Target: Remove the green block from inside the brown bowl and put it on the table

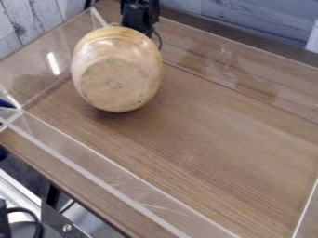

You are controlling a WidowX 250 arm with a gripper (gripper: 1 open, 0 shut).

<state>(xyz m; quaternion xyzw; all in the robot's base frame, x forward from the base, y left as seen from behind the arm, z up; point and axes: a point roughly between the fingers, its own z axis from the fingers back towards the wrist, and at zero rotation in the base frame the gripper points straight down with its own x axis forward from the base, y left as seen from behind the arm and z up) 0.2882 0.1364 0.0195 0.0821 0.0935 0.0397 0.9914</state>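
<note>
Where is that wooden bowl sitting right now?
The brown bowl is in the upper left of the camera view, tipped on its side with its rounded base toward us, just below the dark gripper and near the table's left clear wall.

Count, what's visible: 1 brown bowl [117,70], wooden, tipped so its rounded base faces the camera. 1 robot arm w/ 1 gripper [139,22], dark, mostly hidden behind the bowl's top edge. 1 surface [218,130], wood-grain. Clear acrylic walls [74,149] round the edges: 4 sides in view, approx. Green blocks seen: 0, bowl's inside can't be seen from this angle.
</note>
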